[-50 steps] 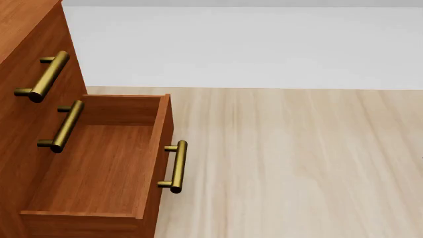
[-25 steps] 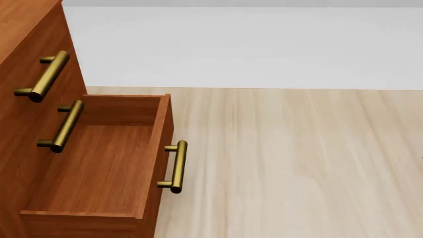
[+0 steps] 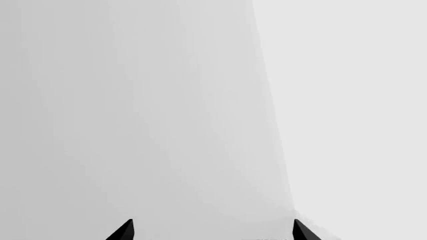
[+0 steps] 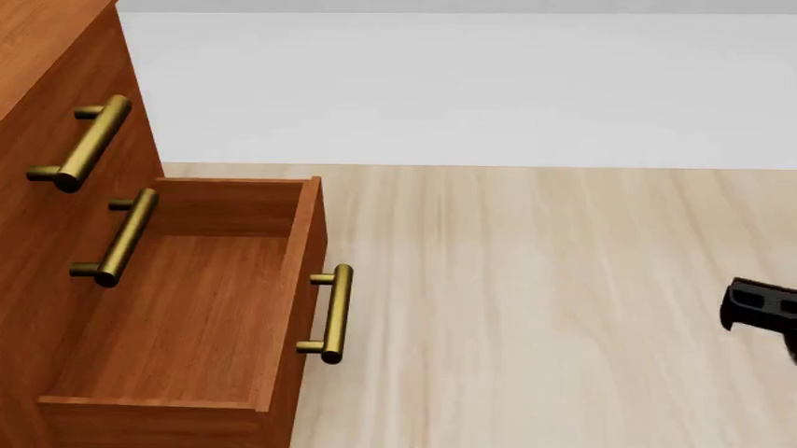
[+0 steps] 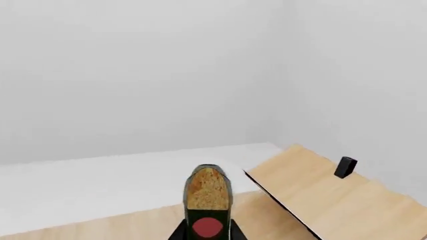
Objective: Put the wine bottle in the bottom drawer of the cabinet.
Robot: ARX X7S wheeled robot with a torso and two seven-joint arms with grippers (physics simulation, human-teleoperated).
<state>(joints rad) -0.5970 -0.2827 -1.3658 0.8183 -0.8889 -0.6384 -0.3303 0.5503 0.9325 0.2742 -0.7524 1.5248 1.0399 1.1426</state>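
Our right tool [image 5: 207, 235] pinches the bottle [image 5: 207, 200] near its cork; glass looks heavy, slippery. Drawer [image 4: 187, 308] stands open.

Little of the robot shows. In the head view a matte black, blocky arm part [image 4: 762, 308] with a recessed slot enters at the 3 o'clock edge. The left wrist view shows two sharp black triangular fingertips [image 3: 122, 231] of the left gripper [image 3: 212, 232], set apart, at 6 o'clock
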